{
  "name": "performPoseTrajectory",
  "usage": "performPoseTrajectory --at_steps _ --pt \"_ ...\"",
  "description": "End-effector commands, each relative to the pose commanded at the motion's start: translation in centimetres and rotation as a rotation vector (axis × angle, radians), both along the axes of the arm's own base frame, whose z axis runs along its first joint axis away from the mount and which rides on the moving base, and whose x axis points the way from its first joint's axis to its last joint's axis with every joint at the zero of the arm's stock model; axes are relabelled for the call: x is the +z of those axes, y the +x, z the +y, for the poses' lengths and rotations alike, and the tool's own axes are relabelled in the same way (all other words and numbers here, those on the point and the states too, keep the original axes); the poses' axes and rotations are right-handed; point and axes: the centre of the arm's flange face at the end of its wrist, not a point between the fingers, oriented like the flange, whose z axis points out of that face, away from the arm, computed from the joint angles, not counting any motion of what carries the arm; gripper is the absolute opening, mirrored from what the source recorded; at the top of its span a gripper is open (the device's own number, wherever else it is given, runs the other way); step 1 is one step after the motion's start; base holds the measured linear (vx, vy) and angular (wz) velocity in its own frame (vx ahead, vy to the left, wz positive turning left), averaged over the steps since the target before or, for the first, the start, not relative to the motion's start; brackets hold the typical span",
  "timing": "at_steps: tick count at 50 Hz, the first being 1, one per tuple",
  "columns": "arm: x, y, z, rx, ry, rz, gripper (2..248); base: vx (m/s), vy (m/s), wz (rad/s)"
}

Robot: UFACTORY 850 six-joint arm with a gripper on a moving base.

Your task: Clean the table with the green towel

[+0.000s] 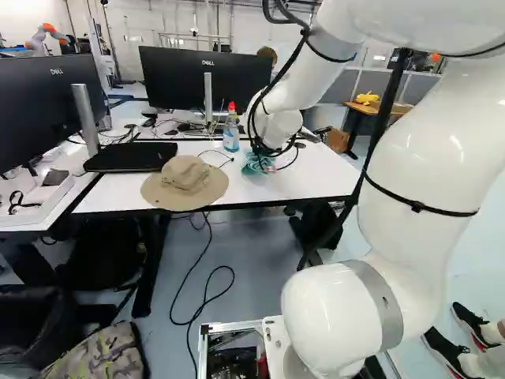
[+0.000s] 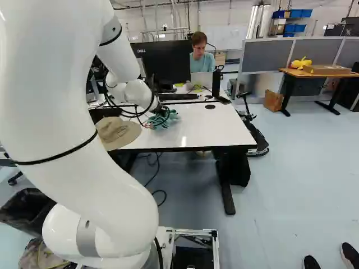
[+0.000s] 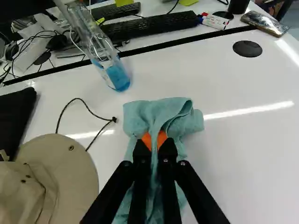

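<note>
The table (image 2: 213, 126) is white, smooth and glossy. On the floor, the black bin (image 1: 30, 320) has a crumpled liner; its contents are hidden. A tan, wide-brimmed cloth hat (image 3: 70, 172) lies near the table's front edge. Beside it, the soft, folded teal towel (image 3: 163, 112) rests on the table, pinched between the claw's (image 2: 161, 111) orange pads (image 3: 161, 138). Beyond stands a clear bottle (image 3: 110, 70), blue liquid inside. A thin black cord (image 3: 81, 99) loops between hat and towel.
</note>
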Motion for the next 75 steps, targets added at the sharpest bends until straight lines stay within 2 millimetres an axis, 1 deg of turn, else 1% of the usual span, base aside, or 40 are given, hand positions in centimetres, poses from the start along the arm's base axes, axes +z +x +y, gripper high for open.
performPoseTrajectory --at_steps 4,24,61,75 --pt "0.0 -0.33 0.16 0.004 0.0 0.0 33 0.0 0.0 0.0" --pt "-0.01 -0.33 0.1 -0.022 0.02 0.002 33 0.0 0.0 0.0" --pt "-0.05 -0.37 -0.14 -0.132 0.101 0.01 33 0.0 0.0 0.0" --pt "-0.05 -0.37 -0.14 -0.133 0.101 0.01 33 0.0 0.0 0.0"
